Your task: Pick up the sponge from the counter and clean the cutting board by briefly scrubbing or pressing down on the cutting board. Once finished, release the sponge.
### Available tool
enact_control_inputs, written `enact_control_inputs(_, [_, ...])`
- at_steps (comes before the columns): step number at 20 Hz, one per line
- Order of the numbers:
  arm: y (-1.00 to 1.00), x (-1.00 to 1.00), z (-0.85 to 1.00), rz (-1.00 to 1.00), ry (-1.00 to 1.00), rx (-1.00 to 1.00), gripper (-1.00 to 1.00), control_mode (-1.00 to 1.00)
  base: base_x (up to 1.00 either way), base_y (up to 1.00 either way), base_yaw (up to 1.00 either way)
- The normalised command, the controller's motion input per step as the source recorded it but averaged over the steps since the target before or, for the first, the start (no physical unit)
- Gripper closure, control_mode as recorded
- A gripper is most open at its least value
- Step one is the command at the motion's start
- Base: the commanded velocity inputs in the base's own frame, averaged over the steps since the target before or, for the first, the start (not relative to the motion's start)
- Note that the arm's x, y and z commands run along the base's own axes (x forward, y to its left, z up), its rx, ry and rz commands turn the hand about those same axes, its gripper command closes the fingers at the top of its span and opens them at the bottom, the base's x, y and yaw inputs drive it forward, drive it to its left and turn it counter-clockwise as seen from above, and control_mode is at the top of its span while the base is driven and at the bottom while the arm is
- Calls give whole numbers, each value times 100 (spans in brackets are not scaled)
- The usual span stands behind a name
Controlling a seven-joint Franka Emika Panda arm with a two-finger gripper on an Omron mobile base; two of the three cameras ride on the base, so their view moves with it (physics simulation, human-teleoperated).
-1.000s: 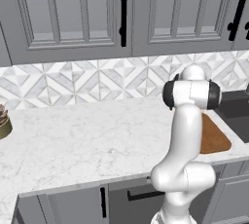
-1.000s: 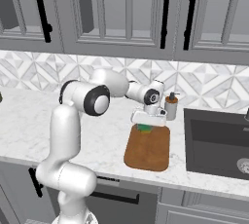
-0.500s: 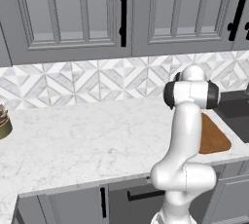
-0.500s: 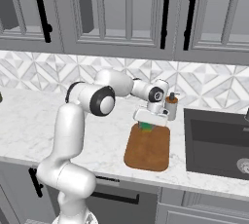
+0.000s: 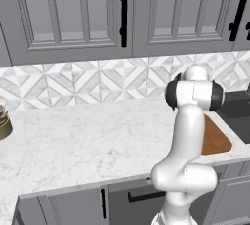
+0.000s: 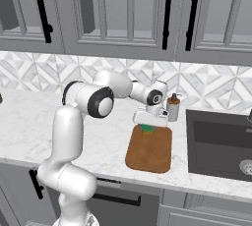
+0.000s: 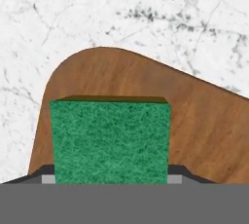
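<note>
Sponge: small green-topped rectangular sponge [image 7: 110, 139] lying on the far rounded corner of the board, close under the hand; green patch also seen from the right base camera [image 6: 147, 128].
Board: flat brown-orange wooden cutting board with rounded corners [image 6: 150, 149] on the white marble-look tabletop [image 6: 29, 122], beside the dark sink [image 6: 219, 144].
Pincer: two-finger pincer [image 6: 148, 120] poised right over the sponge; tips flank the block at the bottom of the hand camera – pinching or just parted, cannot tell.
Step in hand: likely the release after pressing – a judgement only.
How to do it well: spread the tips fully before any lift; rise straight up, no sideways drag, so the sponge stays flat on the board and does not tip or get carried along.
Risk: sponge near the board's edge – a nudge could push it onto the tabletop.
Nearby: small light grey pump bottle [image 6: 173, 108] with a brown top just beyond the board – keep the wrist clear.
Writing, brands: none readable on sponge, board or bottle.
</note>
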Motion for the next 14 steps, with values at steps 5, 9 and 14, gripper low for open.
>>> enact_control_inputs(5, [82, 0, -39, 0, -23, -12, 100, -100, 0, 0, 0])
enact_control_inputs(9, [88, 0, -20, 0, -16, -5, 100, -100, 0, 0, 0])
enact_control_inputs(14, [61, 0, -2, 0, -8, -1, 100, -100, 0, 0, 0])
